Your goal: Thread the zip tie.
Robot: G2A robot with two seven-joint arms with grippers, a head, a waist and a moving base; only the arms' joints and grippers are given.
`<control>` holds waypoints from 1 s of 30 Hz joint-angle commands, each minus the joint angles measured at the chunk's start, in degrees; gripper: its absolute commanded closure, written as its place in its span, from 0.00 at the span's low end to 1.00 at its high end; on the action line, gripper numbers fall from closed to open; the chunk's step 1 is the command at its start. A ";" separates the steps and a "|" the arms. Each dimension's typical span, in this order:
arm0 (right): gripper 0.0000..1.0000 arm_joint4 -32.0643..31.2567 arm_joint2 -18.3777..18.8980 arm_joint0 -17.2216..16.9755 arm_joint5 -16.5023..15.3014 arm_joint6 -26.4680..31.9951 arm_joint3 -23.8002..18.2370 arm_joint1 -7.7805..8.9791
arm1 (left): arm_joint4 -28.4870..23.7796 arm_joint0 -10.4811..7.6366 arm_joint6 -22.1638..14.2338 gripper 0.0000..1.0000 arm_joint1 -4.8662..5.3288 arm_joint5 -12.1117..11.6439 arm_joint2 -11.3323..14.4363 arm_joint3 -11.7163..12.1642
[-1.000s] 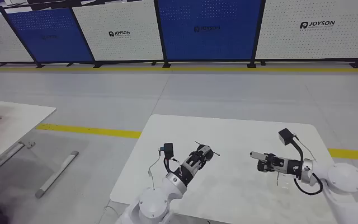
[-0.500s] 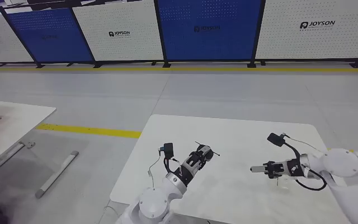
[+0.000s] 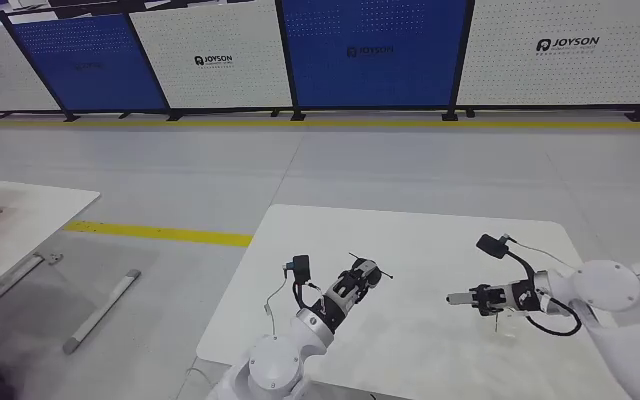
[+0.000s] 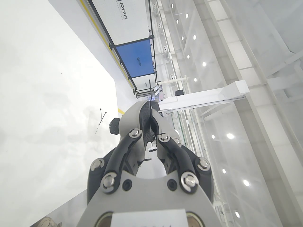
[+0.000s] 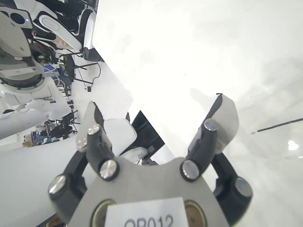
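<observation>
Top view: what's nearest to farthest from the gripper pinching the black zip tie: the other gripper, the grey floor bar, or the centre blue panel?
From the left gripper, holding the zip tie:
1. Right gripper, across the table.
2. Grey bar, on the floor beside it.
3. Centre blue panel, far behind.

Black zip tie [image 4: 150, 90], white table [image 3: 420, 240], grey left gripper [image 4: 150, 106], black ridged pads [image 4: 146, 119].

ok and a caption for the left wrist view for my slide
Left pincer shut on a black zip tie, loose ties lying on the white table beyond.
</observation>
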 commanded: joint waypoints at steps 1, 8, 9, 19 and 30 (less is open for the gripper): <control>0.00 -0.78 1.52 -0.37 -0.09 0.16 0.15 0.51 | 0.00 0.00 0.00 1.00 0.00 0.00 0.00 0.00; 0.00 -1.30 5.94 -3.02 0.29 0.79 -1.00 3.19 | 0.00 0.00 0.00 1.00 0.00 0.00 0.00 0.00; 0.00 -1.95 4.20 -2.54 1.45 0.79 -1.23 3.52 | 0.00 0.00 0.00 1.00 0.00 0.00 0.00 0.00; 0.00 -1.99 2.37 -1.45 2.62 0.79 -1.08 3.75 | 0.00 0.00 0.00 1.00 0.00 0.00 0.00 0.00; 0.00 -13.22 1.45 -0.62 16.82 0.79 -5.34 4.61 | 0.00 0.00 0.00 1.00 0.00 0.00 0.00 0.00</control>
